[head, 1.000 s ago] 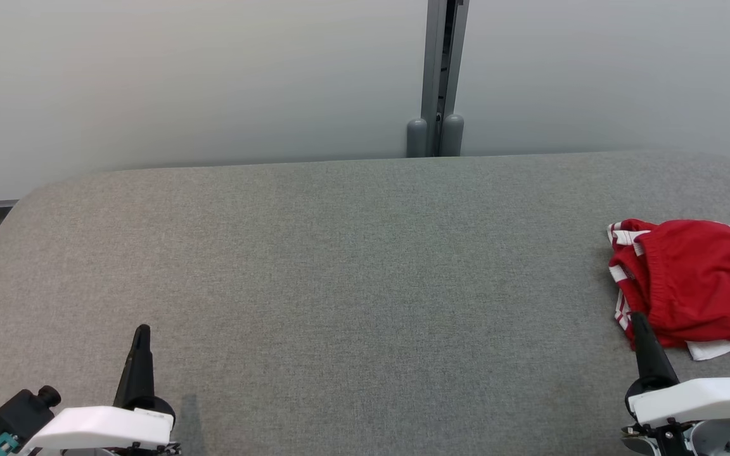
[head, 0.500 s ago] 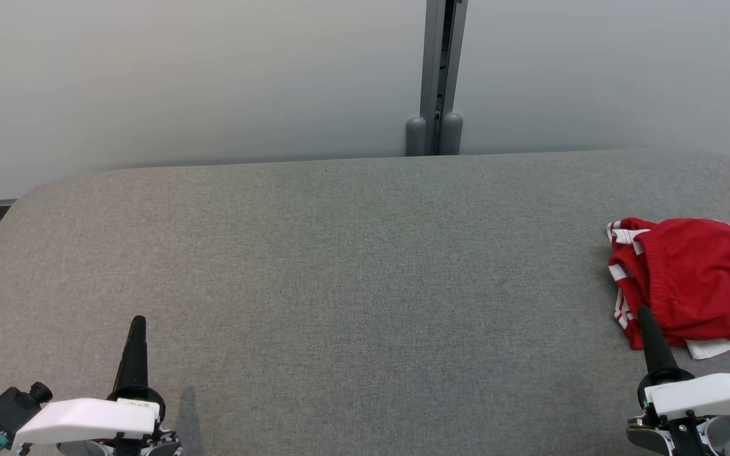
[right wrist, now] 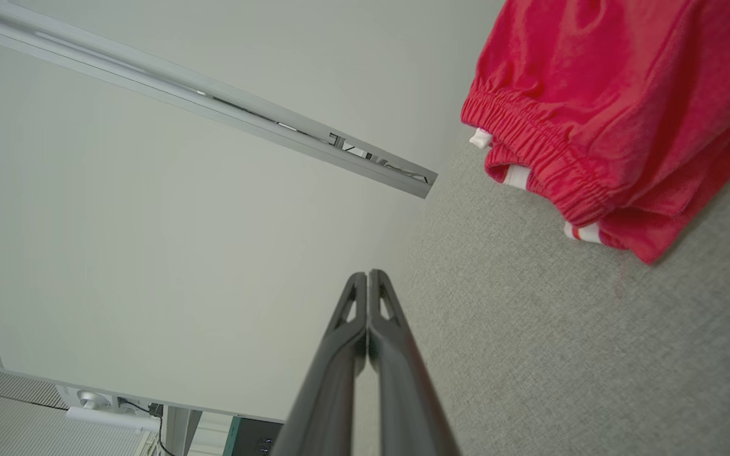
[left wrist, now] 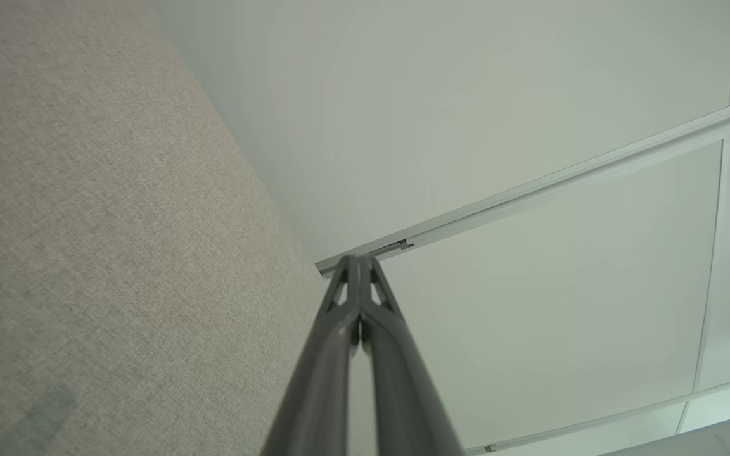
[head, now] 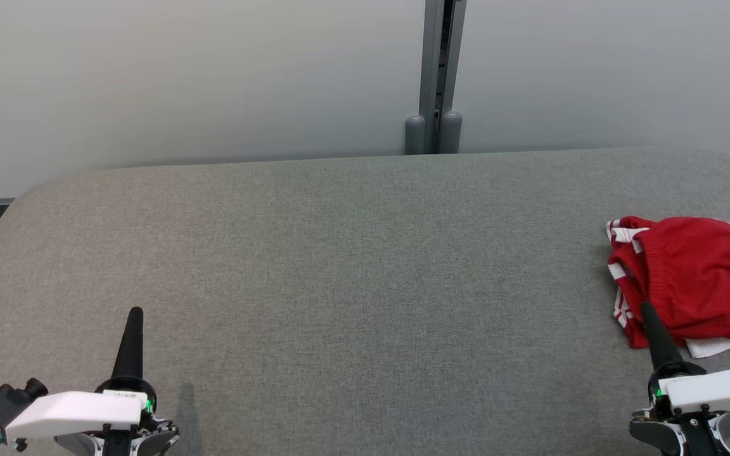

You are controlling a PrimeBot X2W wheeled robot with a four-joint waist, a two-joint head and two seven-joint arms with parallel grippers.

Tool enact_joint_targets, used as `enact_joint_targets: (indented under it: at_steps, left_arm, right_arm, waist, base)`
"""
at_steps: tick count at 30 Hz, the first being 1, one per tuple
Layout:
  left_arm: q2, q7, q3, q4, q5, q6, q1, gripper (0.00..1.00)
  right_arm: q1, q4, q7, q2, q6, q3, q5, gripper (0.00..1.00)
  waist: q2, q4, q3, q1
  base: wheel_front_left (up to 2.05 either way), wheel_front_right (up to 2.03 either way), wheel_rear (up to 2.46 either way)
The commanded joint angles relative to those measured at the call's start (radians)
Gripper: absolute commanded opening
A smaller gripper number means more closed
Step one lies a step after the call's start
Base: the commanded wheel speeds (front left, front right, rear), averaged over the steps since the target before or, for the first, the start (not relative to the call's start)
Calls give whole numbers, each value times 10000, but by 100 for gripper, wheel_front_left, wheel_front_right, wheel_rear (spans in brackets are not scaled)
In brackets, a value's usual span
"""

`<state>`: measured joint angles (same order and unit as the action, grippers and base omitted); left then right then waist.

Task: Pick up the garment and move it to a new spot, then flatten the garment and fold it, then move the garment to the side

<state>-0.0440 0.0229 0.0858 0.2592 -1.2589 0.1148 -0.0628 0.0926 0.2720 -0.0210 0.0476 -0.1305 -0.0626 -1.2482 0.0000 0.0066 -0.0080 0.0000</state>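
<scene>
Grey surface (head: 339, 266) carries the red garment (head: 694, 278), folded, at its right edge. Jaws of the left gripper (head: 135, 316) and right gripper (head: 646, 311) are together, holding nothing. Right wrist view reveals the elastic waistband (right wrist: 530, 152).

Head cam: high, faces forward and down over the grey table (head: 339, 253). Pale wall (head: 181, 76) runs along frame top, post (head: 436, 63) top centre, left gripper (head: 135, 312) lower left, right gripper (head: 644, 306) lower right. Left wrist cam: low, near the tabletop, rolled sideways, looks along its fingers at the wall, table at frame left. Right wrist cam: same but mirrored, table at frame right, red garment (right wrist: 606, 107) close, upper right. All three share table, wall and post; head and right wrist share the garment.
</scene>
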Motion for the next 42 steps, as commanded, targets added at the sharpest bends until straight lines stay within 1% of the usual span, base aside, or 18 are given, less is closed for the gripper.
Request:
enact_joint_targets:
  at_steps: [1, 25, 42]
  left_arm:
    - [-62, 50, 77, -108, -267, 85, -217, 0]
    - [-78, 567, 213, -135, -2186, 143, -400, 0]
    - [-85, 860, 288, -151, -3264, 178, -518, 0]
  right_arm:
    - [157, -127, -88, 56, -3, -86, -260, 0]
    - [193, -226, -606, 51, -4, -353, -2244, 0]
    - [214, -275, -888, 48, -4, -497, -3363, 0]
  waist:
    - [0, -1, 4, 0]
    - [0, -36, 60, 0]
    - [0, -59, 98, 0]
  base:
    - [0, 0, 0]
    - [0, 0, 0]
    - [0, 0, 0]
